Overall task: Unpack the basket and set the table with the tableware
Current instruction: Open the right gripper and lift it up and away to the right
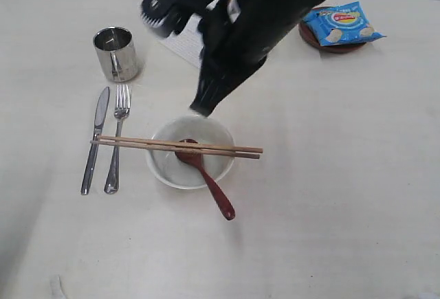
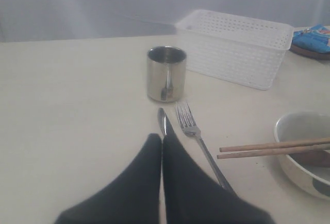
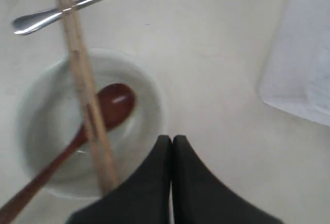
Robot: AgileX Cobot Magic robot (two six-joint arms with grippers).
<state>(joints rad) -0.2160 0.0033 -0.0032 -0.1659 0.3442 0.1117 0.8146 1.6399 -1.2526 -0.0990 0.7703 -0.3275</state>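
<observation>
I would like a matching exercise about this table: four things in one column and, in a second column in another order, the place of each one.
Things
1. chopsticks
2. spoon
3. cup
4. crisp packet

Places
A. on the brown plate
B. head inside the bowl, handle out over its rim
C. upright on the table, near the tines of the fork
D. lying across the bowl's rim

Pairs: 1-D, 2-B, 3-C, 4-A
</observation>
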